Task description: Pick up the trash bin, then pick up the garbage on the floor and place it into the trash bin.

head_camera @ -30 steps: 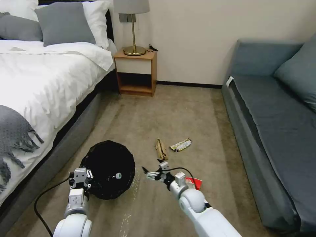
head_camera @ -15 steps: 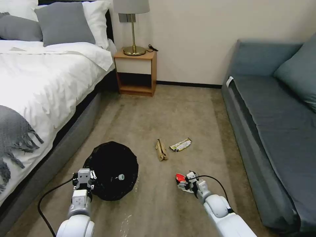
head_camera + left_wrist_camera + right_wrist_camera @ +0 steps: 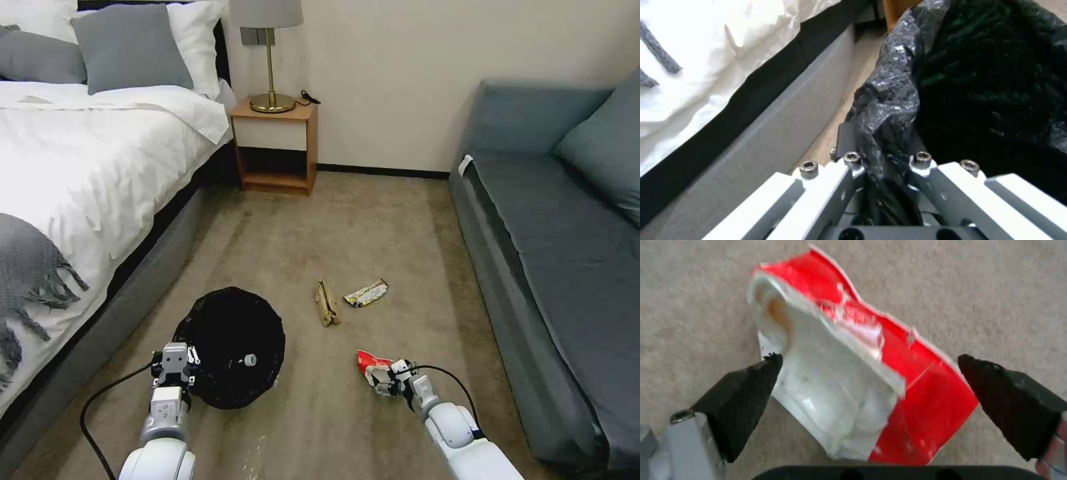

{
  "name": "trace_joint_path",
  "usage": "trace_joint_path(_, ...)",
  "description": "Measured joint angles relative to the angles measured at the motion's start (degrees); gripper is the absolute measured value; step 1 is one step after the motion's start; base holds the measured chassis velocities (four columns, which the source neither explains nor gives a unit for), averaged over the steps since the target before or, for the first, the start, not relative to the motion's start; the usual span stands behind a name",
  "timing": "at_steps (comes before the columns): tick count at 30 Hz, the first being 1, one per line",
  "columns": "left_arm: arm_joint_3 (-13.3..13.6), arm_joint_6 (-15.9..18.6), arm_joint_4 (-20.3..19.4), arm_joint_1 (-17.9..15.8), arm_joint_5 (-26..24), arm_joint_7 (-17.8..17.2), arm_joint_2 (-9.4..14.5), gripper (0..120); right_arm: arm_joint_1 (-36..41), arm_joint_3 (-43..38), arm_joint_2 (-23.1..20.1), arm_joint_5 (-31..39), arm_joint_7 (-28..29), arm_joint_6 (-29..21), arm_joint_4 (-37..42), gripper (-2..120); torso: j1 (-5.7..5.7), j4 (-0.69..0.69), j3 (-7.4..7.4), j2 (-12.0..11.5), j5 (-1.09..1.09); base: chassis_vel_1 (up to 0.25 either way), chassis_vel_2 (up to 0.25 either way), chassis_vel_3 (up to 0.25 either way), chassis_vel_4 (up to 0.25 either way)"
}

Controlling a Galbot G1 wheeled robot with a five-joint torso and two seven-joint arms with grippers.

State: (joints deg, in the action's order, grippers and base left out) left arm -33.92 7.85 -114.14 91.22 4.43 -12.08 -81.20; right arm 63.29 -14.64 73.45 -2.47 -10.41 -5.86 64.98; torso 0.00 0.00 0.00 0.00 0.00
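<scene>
Now right pincer [image 3: 871, 373] is spread wide astride the red-white packet [image 3: 862, 380] on the carpet; left pincer [image 3: 882, 166] is clamped on the black-lined trash bin [image 3: 233, 347] rim beside the bed [image 3: 80, 167].

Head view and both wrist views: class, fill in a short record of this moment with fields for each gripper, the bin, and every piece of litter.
left gripper: shut on the bag-lined rim of the trash bin, beside the bed
right gripper: open, low over the carpet, fingers either side of the red-white packet
trash bin contents: bottle, its white cap showing
brown crumpled wrapper: on the carpet, farther out
silver-yellow foil wrapper: on the carpet beside the brown one
still on the floor: three items
</scene>
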Motion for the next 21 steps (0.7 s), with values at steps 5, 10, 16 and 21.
trace_joint_path(5,0.0,-0.2,0.0,0.1,0.0,-0.1,-0.2,4,-0.6,-0.1,0.5,-0.5,0.1,0.7,-2.3,100,0.00,0.00,0.00,0.0,0.00,0.000,0.000,0.000,0.000)
trace_joint_path(10,0.1,-0.3,0.2,0.1,0.3,-0.1,-0.5,4,-1.2,-0.2,0.6,-0.6,0.1,1.5,-3.9,97,0.00,0.00,0.00,0.0,0.00,0.000,0.000,0.000,0.000)
trace_joint_path(16,0.1,-0.3,0.3,0.0,0.4,-0.2,-0.5,4,-1.6,-0.2,0.5,-0.6,0.0,2.7,-5.3,82,0.00,0.01,0.00,0.0,0.00,0.000,0.000,0.000,0.000)
trace_joint_path(21,0.4,-0.3,0.0,0.2,-0.1,-0.2,-0.6,4,-1.9,-0.4,0.2,-0.6,-0.1,2.9,-6.0,59,0.00,0.02,0.00,0.0,0.01,0.000,0.000,0.000,0.000)
